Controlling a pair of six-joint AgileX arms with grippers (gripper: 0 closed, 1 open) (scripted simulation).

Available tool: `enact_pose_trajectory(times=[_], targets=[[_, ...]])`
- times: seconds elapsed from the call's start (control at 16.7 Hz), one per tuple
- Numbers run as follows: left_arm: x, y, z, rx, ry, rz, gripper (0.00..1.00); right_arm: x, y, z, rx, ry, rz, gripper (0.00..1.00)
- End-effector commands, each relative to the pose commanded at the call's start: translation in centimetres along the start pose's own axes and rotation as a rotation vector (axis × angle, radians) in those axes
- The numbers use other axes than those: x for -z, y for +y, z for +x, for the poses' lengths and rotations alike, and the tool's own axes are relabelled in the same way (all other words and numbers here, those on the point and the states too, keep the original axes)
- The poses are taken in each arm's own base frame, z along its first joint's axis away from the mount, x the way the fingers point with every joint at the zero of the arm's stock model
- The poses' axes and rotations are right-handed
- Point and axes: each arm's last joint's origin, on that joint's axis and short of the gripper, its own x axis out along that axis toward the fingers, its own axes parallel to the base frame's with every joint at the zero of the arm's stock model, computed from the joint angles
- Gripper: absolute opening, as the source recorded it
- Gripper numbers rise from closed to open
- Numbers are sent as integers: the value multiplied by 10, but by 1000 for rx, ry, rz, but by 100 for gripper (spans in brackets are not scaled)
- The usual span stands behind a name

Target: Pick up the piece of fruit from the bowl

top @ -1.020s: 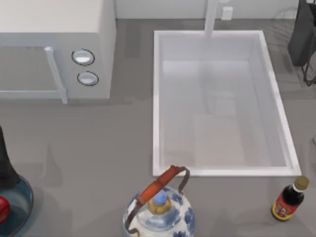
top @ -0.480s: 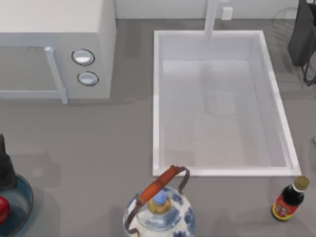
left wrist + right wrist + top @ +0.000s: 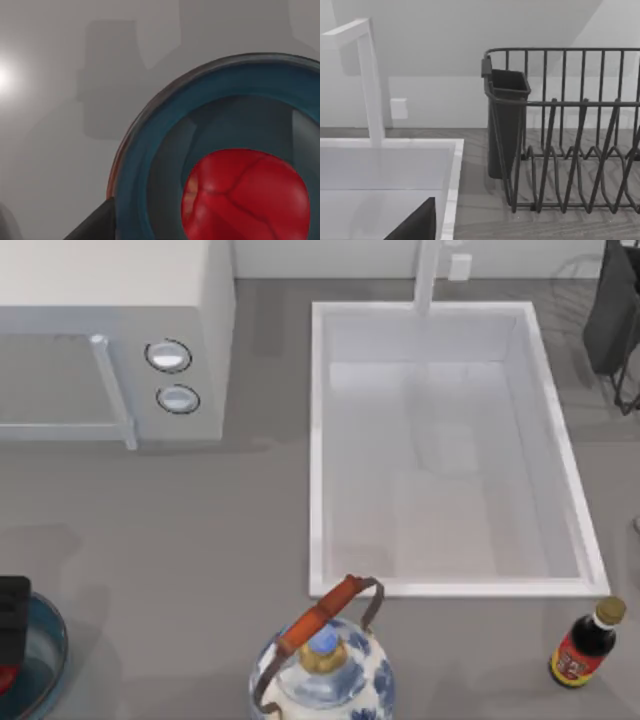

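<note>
The left pincer [image 3: 12, 608] has come down over the bowl [image 3: 50, 640] at the bench's near left corner since a second ago; whether its fingers are apart, I cannot tell; the grasp looks imminent; the glossy round piece of fruit [image 3: 245, 195] lies inside the glassy, dark-rimmed bowl; the right arm idles by the wire rack [image 3: 570, 140].

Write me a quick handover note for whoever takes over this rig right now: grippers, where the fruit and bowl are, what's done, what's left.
Left gripper: at the table's left edge, above the bowl; I cannot tell how its fingers stand.
Right arm: parked by the dish rack near the sink.
Fruit: red, sitting in the blue bowl, seen close in the left wrist view, not lifted.
Done: left arm is lined up over the bowl.
Left: lower, close on the fruit, lift it out.
Nearby: teapot and sauce bottle, both away from the bowl.
</note>
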Motion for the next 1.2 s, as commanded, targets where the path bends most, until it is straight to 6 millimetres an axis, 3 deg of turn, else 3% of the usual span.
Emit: enact_pose_trajectory(times=[0.18,0.36,0.78,0.96,1.2], targets=[[-16,5,6,21,250,4,100,0,0,0,0,0,0,100],[-27,9,9,38,393,5,100,0,0,0,0,0,0,100],[-29,9,10,42,422,9,100,0,0,0,0,0,0,100],[-25,8,26,43,429,8,100,0,0,0,0,0,0,100],[-13,8,64,40,410,7,100,0,0,0,0,0,0,100]])
